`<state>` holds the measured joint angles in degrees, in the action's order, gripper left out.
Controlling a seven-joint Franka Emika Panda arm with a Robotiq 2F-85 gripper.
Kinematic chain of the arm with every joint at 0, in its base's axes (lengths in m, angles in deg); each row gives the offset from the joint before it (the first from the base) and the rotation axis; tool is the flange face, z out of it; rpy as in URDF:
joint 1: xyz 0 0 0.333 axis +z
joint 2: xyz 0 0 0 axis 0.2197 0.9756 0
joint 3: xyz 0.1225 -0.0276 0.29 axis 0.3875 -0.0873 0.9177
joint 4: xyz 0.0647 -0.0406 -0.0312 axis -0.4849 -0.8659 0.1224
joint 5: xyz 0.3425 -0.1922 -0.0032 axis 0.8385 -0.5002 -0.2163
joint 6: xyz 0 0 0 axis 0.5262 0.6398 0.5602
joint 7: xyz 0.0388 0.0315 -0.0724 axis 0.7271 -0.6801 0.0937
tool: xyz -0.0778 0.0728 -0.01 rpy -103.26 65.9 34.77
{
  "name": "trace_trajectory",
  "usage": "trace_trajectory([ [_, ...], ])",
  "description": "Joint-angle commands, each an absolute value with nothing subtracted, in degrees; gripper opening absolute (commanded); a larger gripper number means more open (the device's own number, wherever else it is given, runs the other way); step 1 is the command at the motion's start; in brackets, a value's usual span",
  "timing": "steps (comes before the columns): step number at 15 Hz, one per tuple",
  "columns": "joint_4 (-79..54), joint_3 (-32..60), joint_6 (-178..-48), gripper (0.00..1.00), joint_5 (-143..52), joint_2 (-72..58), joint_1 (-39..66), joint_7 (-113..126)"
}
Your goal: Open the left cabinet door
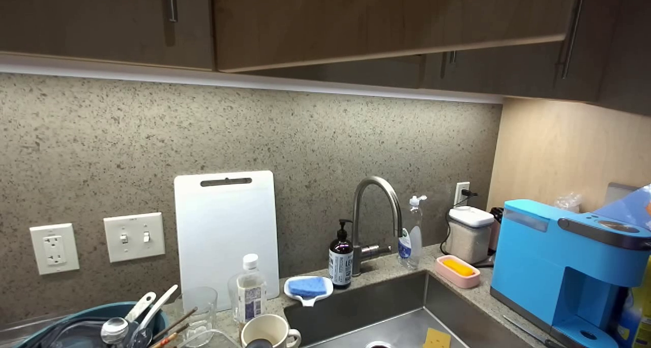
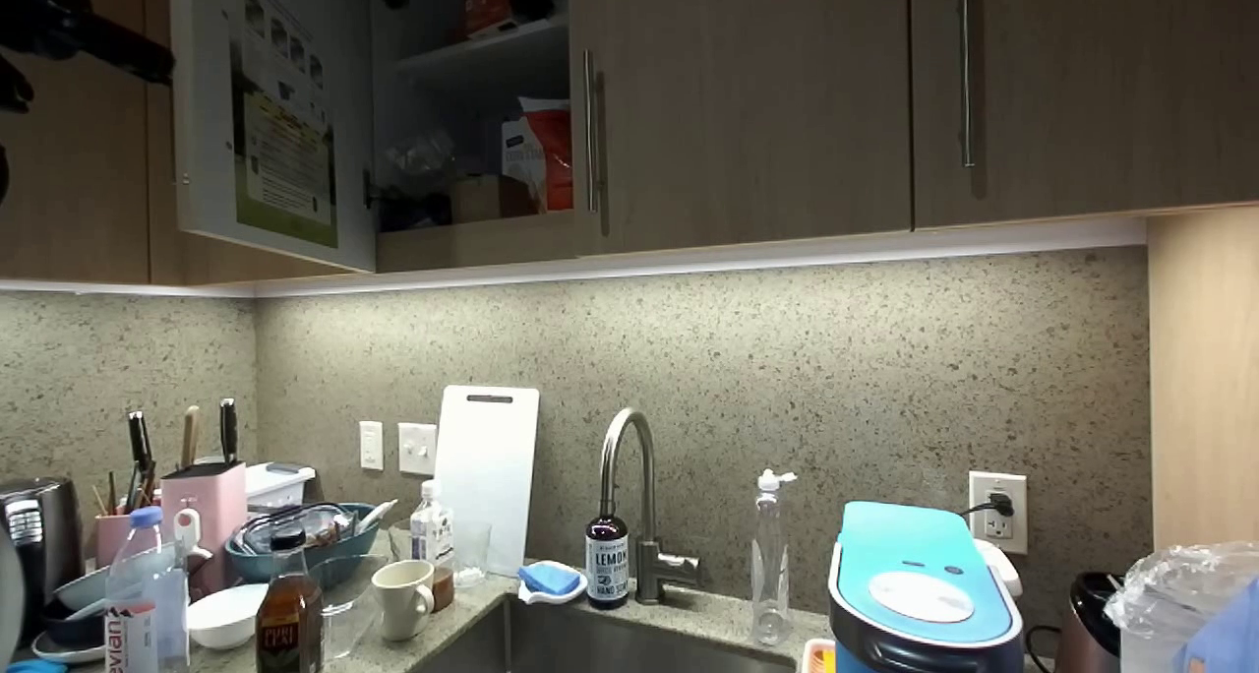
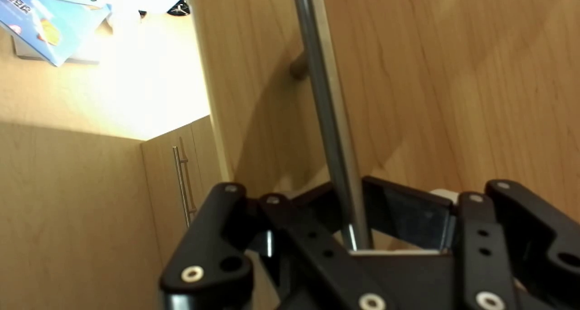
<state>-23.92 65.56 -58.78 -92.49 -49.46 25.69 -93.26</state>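
The left cabinet door point(image 1: 391, 20), a flat brown wooden panel, is swung well out from the brown wall cabinet point(image 2: 472, 245), hinged on the far side at the left of its compartment point(image 2: 423, 112), with its free edge turned toward the near side. Different faces of it are given by the views. In an exterior view only the brown outer face and the paler bottom edge are seen, and the compartment is hidden behind them. In an exterior view the grey-white inner face point(image 2: 205, 152) is shown, with a printed yellow-and-green sheet point(image 2: 290, 152) fixed to it; a white shelf point(image 2: 482, 46) and a brown cardboard box point(image 2: 489, 199) are also revealed inside. In the wrist view alone the door's slim metal bar handle point(image 3: 326, 88) is seen, mounted near the free edge. Close to it is the black two-fingered gripper point(image 3: 348, 183), whose jaws are drawn fully shut, with nothing between them. To the right, two matching brown doors point(image 2: 748, 102) are set flush. Below, in both exterior views, a white rectangular cutting board point(image 1: 226, 236) is leaned against the grey speckled wall point(image 1: 315, 134), left of a curved metal faucet point(image 1: 357, 208).
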Motion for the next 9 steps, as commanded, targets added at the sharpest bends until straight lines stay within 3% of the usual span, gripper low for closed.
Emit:
trace_trajectory([
  [1,-23.6,65.1,-58.1,0.01,-93.2,-48.7,26.8,-93.6],
  [2,-23.5,65.1,-58.2,0.02,-93.2,-48.6,26.8,-93.6],
  [6,-22.3,65.1,-58.6,0.25,-93.1,-47.3,26.7,-93.6],
  [9,-22.3,65.1,-58.6,0.26,-93.1,-47.3,26.7,-93.6],
])
